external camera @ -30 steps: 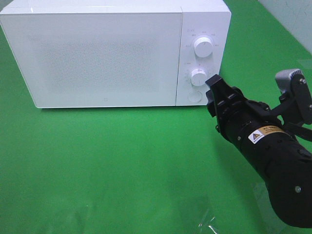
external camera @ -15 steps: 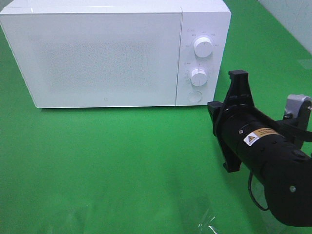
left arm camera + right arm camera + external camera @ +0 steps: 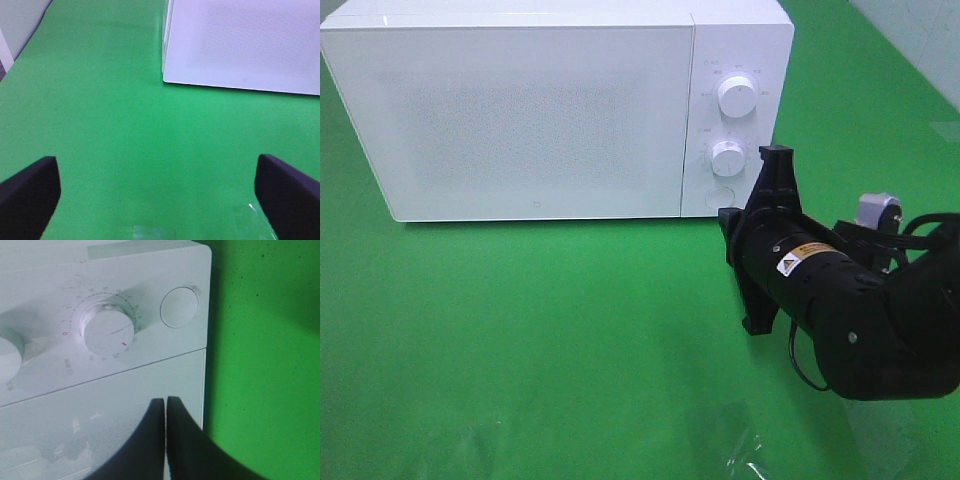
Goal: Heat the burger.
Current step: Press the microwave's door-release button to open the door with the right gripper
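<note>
The burger is out of view. A white microwave (image 3: 520, 110) stands at the back of the green table with its door closed. My right gripper (image 3: 728, 222) is shut with nothing in it. It points at the microwave's lower right front corner, just below the round door button (image 3: 719, 196). In the right wrist view the shut fingers (image 3: 165, 405) lie over the door's edge, with the lower knob (image 3: 107, 330) and the button (image 3: 179, 306) beyond them. My left gripper (image 3: 160, 195) hangs open over bare green cloth, well short of the microwave's corner (image 3: 167, 80).
Two white knobs (image 3: 737, 95) sit on the microwave's control panel. A scrap of clear film (image 3: 745, 455) lies on the cloth near the front edge. A pale wall (image 3: 920, 30) borders the table at the far right.
The right gripper's jaws have closed. Its wrist has rolled, and the arm has swung left and closer to the microwave's control panel. The left gripper has not changed.
</note>
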Robot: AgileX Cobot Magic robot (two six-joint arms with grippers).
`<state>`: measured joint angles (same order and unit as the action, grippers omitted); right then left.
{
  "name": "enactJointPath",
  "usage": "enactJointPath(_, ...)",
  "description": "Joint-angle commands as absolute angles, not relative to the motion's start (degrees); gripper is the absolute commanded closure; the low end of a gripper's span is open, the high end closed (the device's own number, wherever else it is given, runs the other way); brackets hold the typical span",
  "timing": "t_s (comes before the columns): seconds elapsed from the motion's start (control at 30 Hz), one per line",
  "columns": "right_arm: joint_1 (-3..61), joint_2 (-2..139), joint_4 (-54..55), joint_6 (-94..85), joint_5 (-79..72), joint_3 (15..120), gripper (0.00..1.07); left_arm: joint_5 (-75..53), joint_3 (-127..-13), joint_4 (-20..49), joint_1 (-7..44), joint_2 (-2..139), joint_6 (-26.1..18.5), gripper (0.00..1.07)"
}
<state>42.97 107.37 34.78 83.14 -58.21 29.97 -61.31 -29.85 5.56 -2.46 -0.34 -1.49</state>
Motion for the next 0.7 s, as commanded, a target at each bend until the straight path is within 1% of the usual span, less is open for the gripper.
enactJointPath(0.03,41.1,108.6,32.0,84.6,-56.7,31.9,1.07,-61.2,-29.7,5.7,-2.6,-0.5,-1.4,0.09)
enactJointPath(0.23,37.1,112.4,29.0,85.8,-54.5,36.5,1.07,-61.2,-29.7,5.7,-2.6,-0.5,-1.4,0.09)
enactJointPath(0.37,36.2,114.0,29.2,86.8,-51.7,38.6,1.07,-61.2,-29.7,5.7,-2.6,-0.5,-1.4,0.09)
enactJointPath(0.7,33.7,117.5,28.7,86.3,-50.2,43.7,1.07,-61.2,-29.7,5.7,-2.6,-0.5,-1.4,0.09)
